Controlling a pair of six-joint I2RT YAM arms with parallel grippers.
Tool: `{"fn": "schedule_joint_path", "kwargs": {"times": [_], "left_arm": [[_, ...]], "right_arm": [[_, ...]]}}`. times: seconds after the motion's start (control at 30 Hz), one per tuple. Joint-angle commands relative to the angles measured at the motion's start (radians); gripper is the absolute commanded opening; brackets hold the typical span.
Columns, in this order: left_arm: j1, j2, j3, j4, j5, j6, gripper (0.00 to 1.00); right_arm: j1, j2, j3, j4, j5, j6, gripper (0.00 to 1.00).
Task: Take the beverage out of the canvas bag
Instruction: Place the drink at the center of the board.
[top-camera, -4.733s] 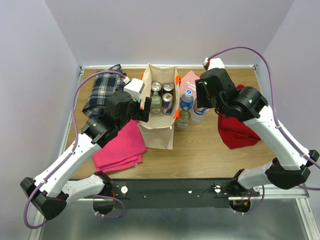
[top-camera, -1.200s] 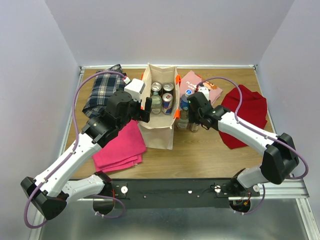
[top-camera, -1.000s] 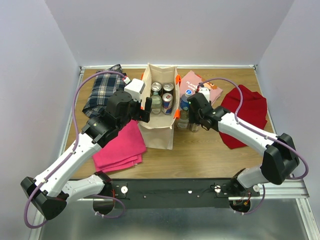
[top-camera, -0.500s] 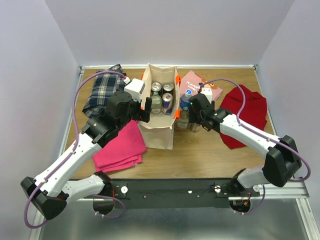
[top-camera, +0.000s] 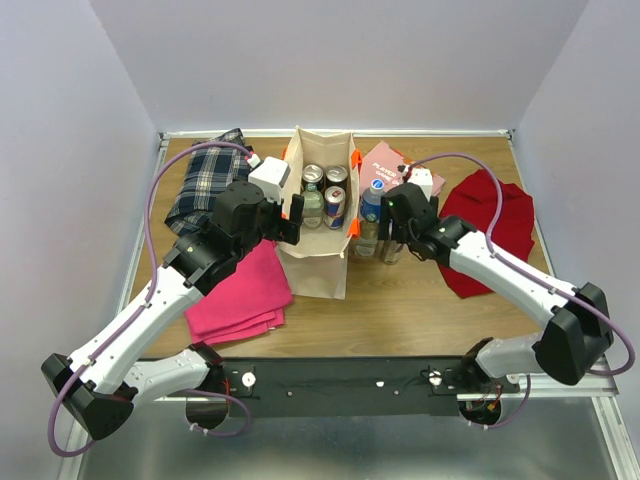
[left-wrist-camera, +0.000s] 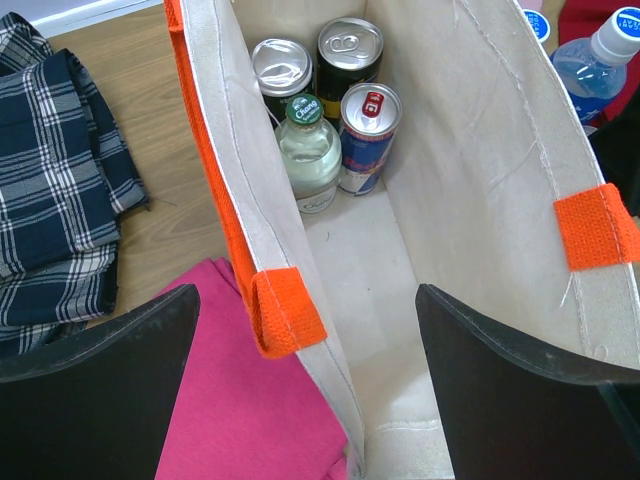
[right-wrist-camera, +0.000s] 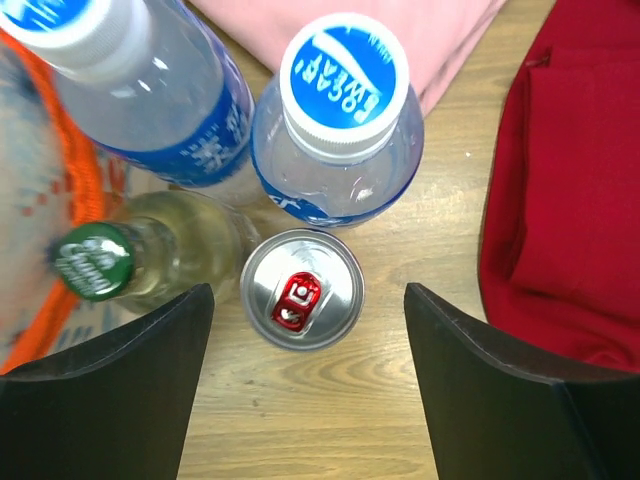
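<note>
**Q:** How do the jaws stand?

**A:** The right gripper has its jaws apart, one on either side of a can standing on the table. A gap shows on both sides, so nothing is held. The left gripper has its jaws wide apart and empty. The left wall of the bag, with its orange handle, runs between them. I cannot tell whether they touch it.

**Q:** And farther out?

**A:** Close beside the can stand a green-capped bottle, a blue-capped bottle and a white-capped bottle, all just outside the bag's right wall. A red cloth lies to their right. A pink cloth lies against the bag's left side.

**Q:** Where are the drinks yet to be taken out?

**A:** They are upright and packed together at the far end of the bag. A silver-topped can and a dark can stand behind, with a glass bottle and a slim can in front.

**Q:** How would they handle?

**A:** The cans are probably full, so fairly heavy for their size. They are smooth and thin-walled, and a hard squeeze could dent them. The best hold is likely across the body just below the rim. The glass bottle is stiff but breakable, and is best taken at the neck under its cap. The bag itself is soft, so its walls may fold inward against a descending jaw.
</note>
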Motion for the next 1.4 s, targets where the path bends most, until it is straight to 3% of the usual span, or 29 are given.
{"fn": "schedule_joint_path", "kwargs": {"times": [0.0, 0.43, 1.07, 1.37], "left_arm": [[-0.006, -0.007, -0.006, 0.024, 0.008, -0.001, 0.99], [-0.006, -0.002, -0.019, 0.013, -0.008, 0.013, 0.99], [-0.006, 0.006, -0.065, -0.015, 0.025, 0.036, 0.99], [-0.007, -0.027, -0.125, -0.03, 0.052, 0.023, 0.99]], "right_arm": [[-0.004, -0.056, 0.076, -0.032, 0.007, 0.01, 0.86], [-0.005, -0.067, 0.239, -0.093, -0.145, -0.049, 0.84], [-0.004, 0.131, 0.596, -0.119, -0.51, -0.128, 0.8], [0.006, 0.195, 0.612, -0.046, -0.684, -0.095, 0.75]]}}
